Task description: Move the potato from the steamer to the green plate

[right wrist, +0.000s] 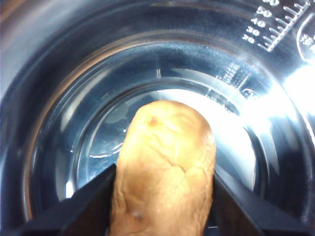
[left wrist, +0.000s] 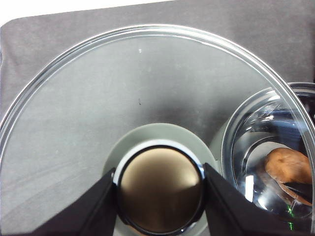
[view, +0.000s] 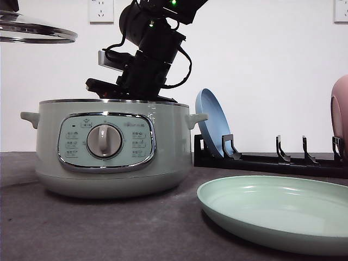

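Lid (left wrist: 147, 98) is off, pinched by the left claw (left wrist: 160, 196); the right claw (right wrist: 162, 206) grips the potato (right wrist: 165, 167) inside the steamer (view: 111, 147); lifting across to the green plate (view: 277, 212) remains

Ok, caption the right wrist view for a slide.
Right gripper fingers clamp the orange-brown oval potato inside the shiny metal steamer bowl.

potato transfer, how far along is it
Done: the glass lid is off, its knob clamped in the left gripper. In hand: the right gripper is inside the steamer, its fingers against both sides of the potato. Left: lifting it out and setting it on the green plate, which sits bare beside the steamer.
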### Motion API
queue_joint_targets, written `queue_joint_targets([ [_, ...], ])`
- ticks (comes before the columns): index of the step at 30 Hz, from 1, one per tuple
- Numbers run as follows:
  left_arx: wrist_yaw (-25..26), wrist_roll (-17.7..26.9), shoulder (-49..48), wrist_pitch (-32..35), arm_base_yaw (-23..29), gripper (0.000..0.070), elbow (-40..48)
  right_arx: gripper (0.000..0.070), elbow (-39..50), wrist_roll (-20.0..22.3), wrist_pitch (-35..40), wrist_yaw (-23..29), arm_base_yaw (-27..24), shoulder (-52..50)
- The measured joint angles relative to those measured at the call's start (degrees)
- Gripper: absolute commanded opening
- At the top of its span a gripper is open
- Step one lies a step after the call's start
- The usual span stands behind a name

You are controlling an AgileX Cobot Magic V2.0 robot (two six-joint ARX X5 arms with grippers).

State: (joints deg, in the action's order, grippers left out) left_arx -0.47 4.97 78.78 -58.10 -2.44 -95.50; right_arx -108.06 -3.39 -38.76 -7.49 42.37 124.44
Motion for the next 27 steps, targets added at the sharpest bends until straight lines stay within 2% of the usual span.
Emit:
queue_joint_targets([
  [11, 0.0, 0.0, 0.0, 0.0, 0.0, 0.0005, 0.0, 0.0194, -3.6, 0.2, -3.7, 0.0, 0.0, -1.4],
  [17, 0.0, 0.0, 0.0, 0.0, 0.0, 0.0004, 0.0, 0.0194, -8.0, 1.0, -7.8, 0.0, -0.1, -8.6],
  [27, 0.4, 0.0, 0.0, 0.0, -0.1, 0.0005, 0.0, 0.0195, -7.6, 1.9, -16.6, 2.9, -2.3, -21.8],
])
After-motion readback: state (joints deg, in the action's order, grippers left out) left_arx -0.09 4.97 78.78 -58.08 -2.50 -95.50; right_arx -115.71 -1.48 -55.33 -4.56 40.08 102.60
